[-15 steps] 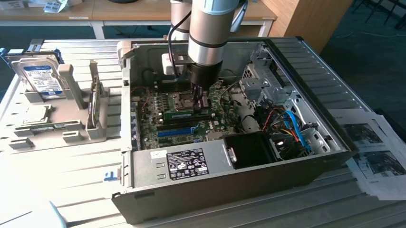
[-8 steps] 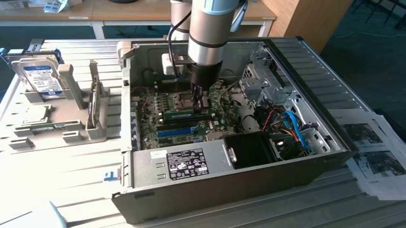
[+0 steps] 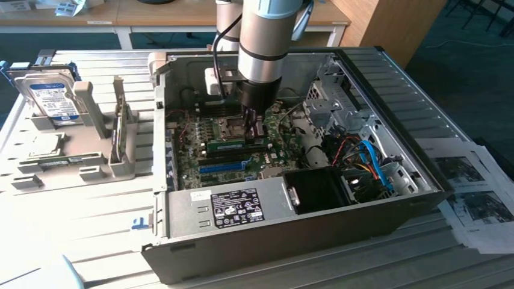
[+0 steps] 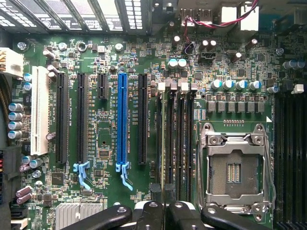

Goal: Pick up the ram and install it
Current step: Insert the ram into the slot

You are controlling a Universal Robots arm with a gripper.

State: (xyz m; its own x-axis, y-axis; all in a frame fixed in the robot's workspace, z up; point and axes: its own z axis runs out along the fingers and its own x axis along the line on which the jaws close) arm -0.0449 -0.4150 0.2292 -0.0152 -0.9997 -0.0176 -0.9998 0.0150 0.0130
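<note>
Silver hard drive [image 3: 52, 99] with a blue-and-white label is standing in a grey plastic holder [image 3: 88, 164] at the exterior view's left. Beside it, an open dark grey computer case [image 3: 386, 84] is lying on its side, exposing a green motherboard [image 3: 192, 164]. A long, narrow green ram [image 3: 231, 145] is standing on edge at the black memory slots [image 4: 184, 143], and the black two-finger gripper [image 3: 255, 135] is pinching it from above. Printed paper sheets [image 3: 473, 186] are lying at the right.
</note>
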